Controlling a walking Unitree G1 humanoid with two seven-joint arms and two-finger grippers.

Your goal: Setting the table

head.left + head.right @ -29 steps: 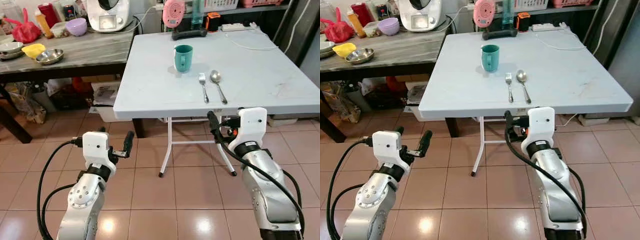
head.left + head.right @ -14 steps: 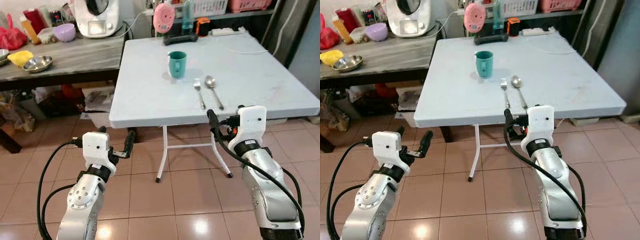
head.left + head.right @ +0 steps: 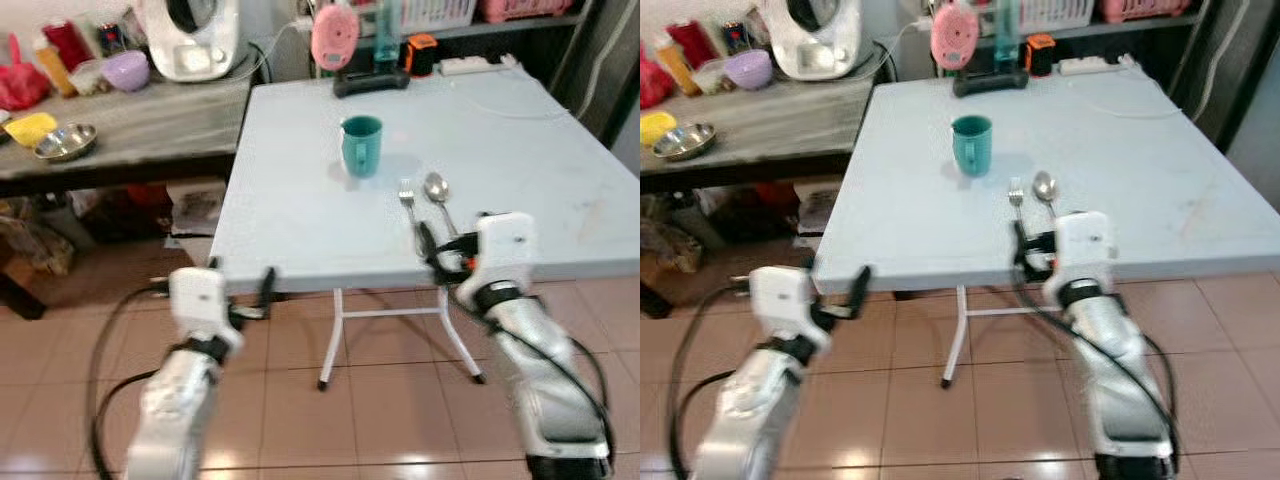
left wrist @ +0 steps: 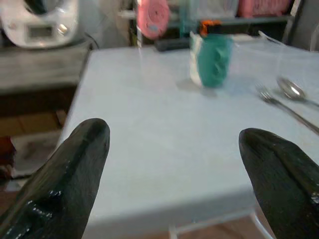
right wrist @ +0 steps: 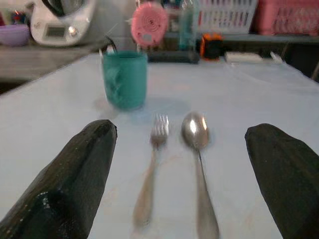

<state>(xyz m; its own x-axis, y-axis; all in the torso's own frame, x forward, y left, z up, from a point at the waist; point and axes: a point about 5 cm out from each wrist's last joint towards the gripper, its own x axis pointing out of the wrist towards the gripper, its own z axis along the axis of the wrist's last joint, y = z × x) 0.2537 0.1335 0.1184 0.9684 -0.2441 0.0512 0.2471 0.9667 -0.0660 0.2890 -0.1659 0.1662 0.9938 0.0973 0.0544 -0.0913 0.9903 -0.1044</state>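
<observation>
**Operator:** What do you have, starting at the left?

**Spotter:** At your far left stands a dark wooden side table. On it you have a steel bowl, a yellow dish, a purple bowl and a white kitchen machine. Your left gripper is raised in front of the near left corner of the white table, over the tiled floor. In its wrist view the two black fingers stand wide apart with nothing between them.

**Operator:** And what is laid on the table?

**Spotter:** You have a teal mug upright near the middle of the white table. Nearer to you and to its right lie a fork and a spoon, side by side and close together, the fork on the left; their heads point away from you. At the far edge you see a pink round gadget on a dark base, and an orange and black box next to it.

**Operator:** Where is my right hand?

**Spotter:** Your right gripper sits at the near edge of the table, just before the handles of the fork and spoon. Its fingers are spread apart and hold nothing; in its wrist view the fork and spoon lie between them.
</observation>
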